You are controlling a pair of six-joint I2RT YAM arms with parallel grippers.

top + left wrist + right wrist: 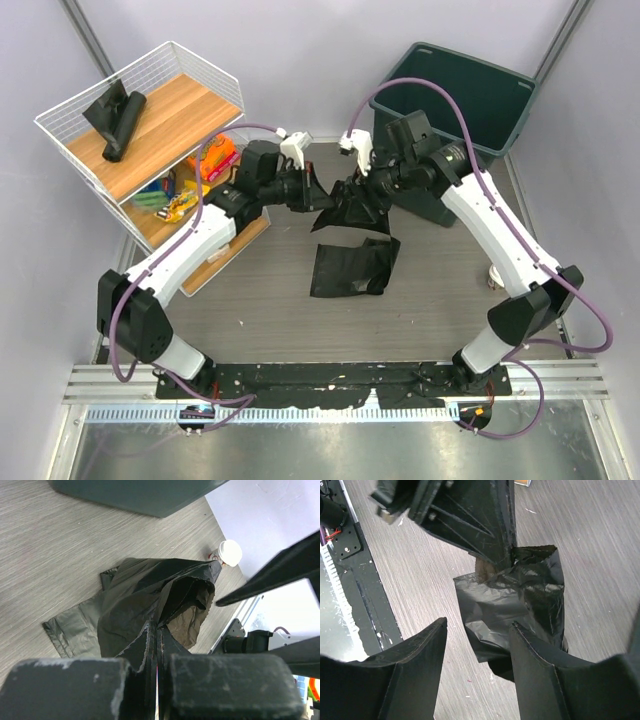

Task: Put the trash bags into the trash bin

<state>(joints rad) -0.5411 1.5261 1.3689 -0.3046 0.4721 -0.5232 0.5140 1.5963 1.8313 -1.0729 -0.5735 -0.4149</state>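
Observation:
My left gripper (159, 630) is shut on the edge of a crinkled black trash bag (150, 592), which hangs open-mouthed above the table (260, 300). In the top view this held bag (352, 208) is between the left gripper (316, 193) and the right gripper (366, 186). My right gripper (477, 630) stands open beside the bag (520, 595), with the left gripper (495, 545) pinching its top. A second flat bag (352, 268) lies on the table below. A roll of bags (118, 118) rests on the rack's top shelf. The trash bin (462, 92) stands at the back right.
The white wire shelf rack (205, 65) stands at the back left, with colourful snack packets (185, 190) on its lower shelf. The bin's wall (135, 495) is just beyond the held bag. A black base plate (355, 555) runs along the table's near edge.

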